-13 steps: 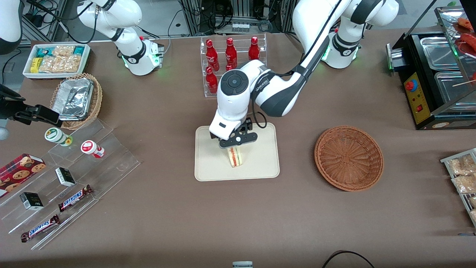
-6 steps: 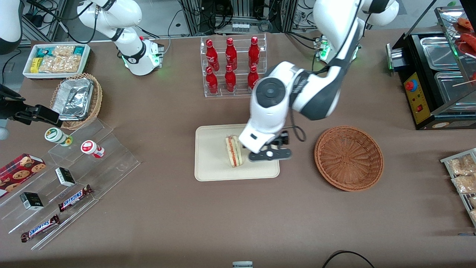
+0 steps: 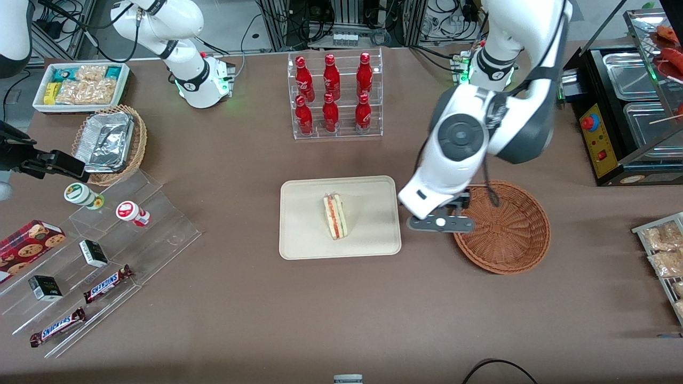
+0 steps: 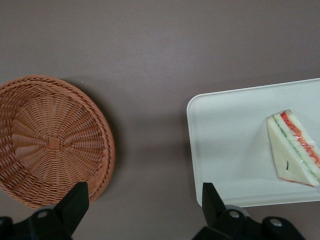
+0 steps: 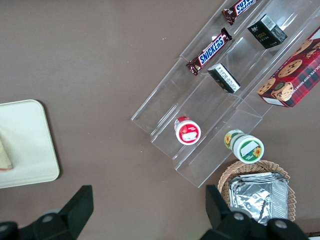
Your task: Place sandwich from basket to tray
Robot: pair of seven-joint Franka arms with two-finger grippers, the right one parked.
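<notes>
The sandwich (image 3: 335,216) (image 4: 295,148), a pale bread wedge with red and green filling, lies on the cream tray (image 3: 309,234) (image 4: 225,145), near its middle. The reddish-brown wicker basket (image 3: 500,226) (image 4: 47,140) sits beside the tray toward the working arm's end, with nothing in it. My left gripper (image 3: 439,224) (image 4: 144,200) hangs above the bare table between tray and basket, partly over the basket's rim. It is open, with nothing between its fingers.
A clear rack of red bottles (image 3: 334,95) stands farther from the front camera than the tray. A tan basket with foil trays (image 3: 109,143), a white snack box (image 3: 81,85) and acrylic steps with candy bars (image 3: 101,250) lie toward the parked arm's end. A black food warmer (image 3: 621,106) flanks the basket.
My gripper has risen and swung from the tray toward the basket. The sandwich stays on the tray.
</notes>
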